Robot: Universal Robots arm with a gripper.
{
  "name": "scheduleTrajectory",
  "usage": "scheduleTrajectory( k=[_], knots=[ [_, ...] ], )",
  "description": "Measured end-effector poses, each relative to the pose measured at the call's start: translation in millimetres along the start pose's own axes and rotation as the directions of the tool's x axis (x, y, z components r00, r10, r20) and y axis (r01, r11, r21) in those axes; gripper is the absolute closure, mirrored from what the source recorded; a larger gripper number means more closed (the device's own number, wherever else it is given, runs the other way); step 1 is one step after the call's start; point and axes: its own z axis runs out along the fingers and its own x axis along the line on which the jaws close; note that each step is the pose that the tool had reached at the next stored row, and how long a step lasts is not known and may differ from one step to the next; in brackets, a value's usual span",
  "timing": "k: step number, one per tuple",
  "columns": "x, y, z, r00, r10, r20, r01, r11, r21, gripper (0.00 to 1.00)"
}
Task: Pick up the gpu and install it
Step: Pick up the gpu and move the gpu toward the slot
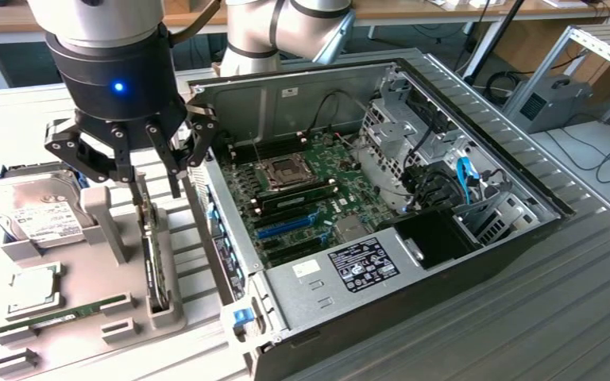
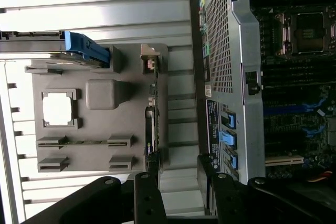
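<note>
The black linkage-fingered claw (image 1: 155, 181) hangs with its jaws partly open and holds nothing, a small blue light glowing on its round black body. Just beneath it the gpu (image 1: 153, 262), a thin dark circuit card, stands on edge in a slot of the grey plastic parts holder (image 1: 83, 337). In the wrist view the card (image 2: 152, 124) lines up close to one finger (image 2: 147, 200) rather than midway in the gap; whether they touch cannot be told.

In the same holder:
- a silver hard drive (image 1: 29, 210) with a white label, its print too small to read
- a square silver processor chip (image 1: 35, 290)
- a narrow green memory stick (image 1: 67, 312)

On the exterior view's right, just beside the holder, an open black computer case (image 1: 517, 186) lies on the ribbed metal worktop (image 1: 559, 309). Its green motherboard (image 1: 316, 186) is exposed. A black-and-white sticker (image 1: 364, 266) sits on the metal box inside; its writing cannot be made out.
</note>
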Motion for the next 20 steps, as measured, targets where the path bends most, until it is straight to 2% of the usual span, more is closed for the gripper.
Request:
scheduleTrajectory(
  k=[20],
  knots=[
    [1.0, 0.0, 5.6, 1.0000, 0.000, 0.0001, 0.000, 1.0000, -0.0001, 0.58]
  ],
)
